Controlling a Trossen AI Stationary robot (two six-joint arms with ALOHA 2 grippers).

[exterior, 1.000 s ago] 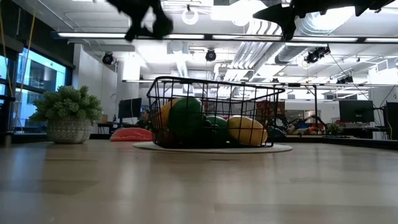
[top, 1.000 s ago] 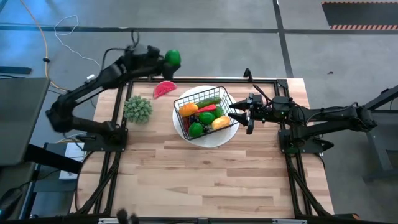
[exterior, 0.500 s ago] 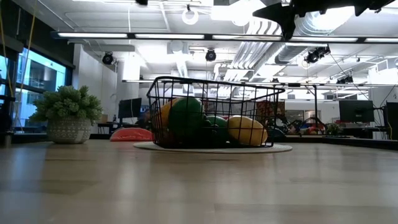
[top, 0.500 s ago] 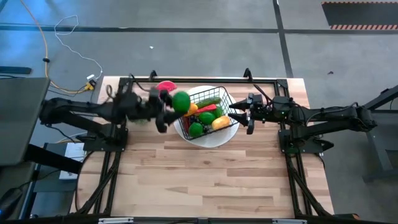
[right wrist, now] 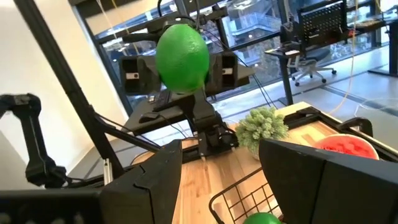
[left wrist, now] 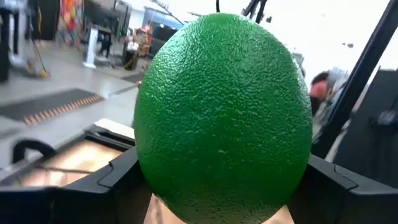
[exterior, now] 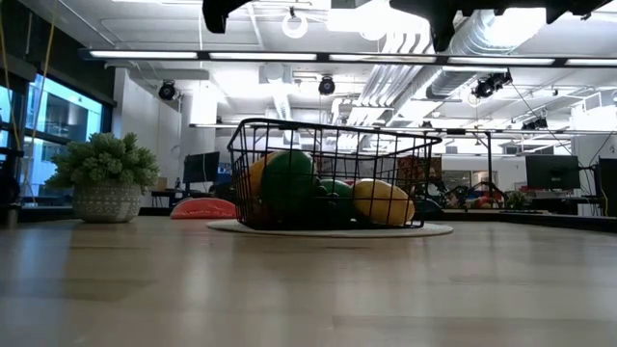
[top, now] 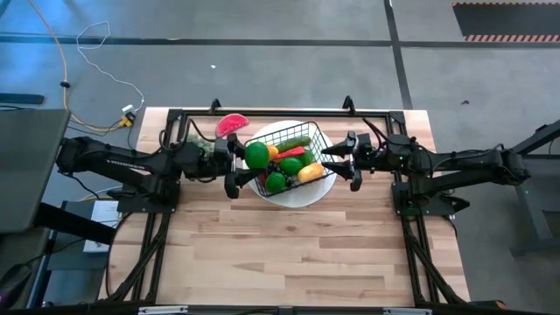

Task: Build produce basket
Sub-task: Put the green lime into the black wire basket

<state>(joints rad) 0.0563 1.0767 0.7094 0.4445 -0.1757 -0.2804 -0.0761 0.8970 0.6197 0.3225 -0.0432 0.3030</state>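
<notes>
My left gripper is shut on a green lime and hovers at the left rim of the black wire basket. The lime fills the left wrist view and also shows in the right wrist view. The basket stands on a round white plate and holds green, orange, yellow and red produce. A red watermelon slice lies on the table beyond the basket's left end. My right gripper is open, level at the basket's right rim, touching nothing. My left gripper pinches the lime by its two sides between its fingers. The fingers come level from the table's left. The lime is lifted clear, high above the basket's left rim.
A small potted plant stands on the table left of the basket, below my left arm. A black frame rail runs along the table's far edge. The near half of the wooden table has free room.
My left arm has swung from beyond the table's far-left corner toward the basket, carrying the lime. It now lies stretched level from the left, with the lime at the basket's left rim. The right arm has kept still.
</notes>
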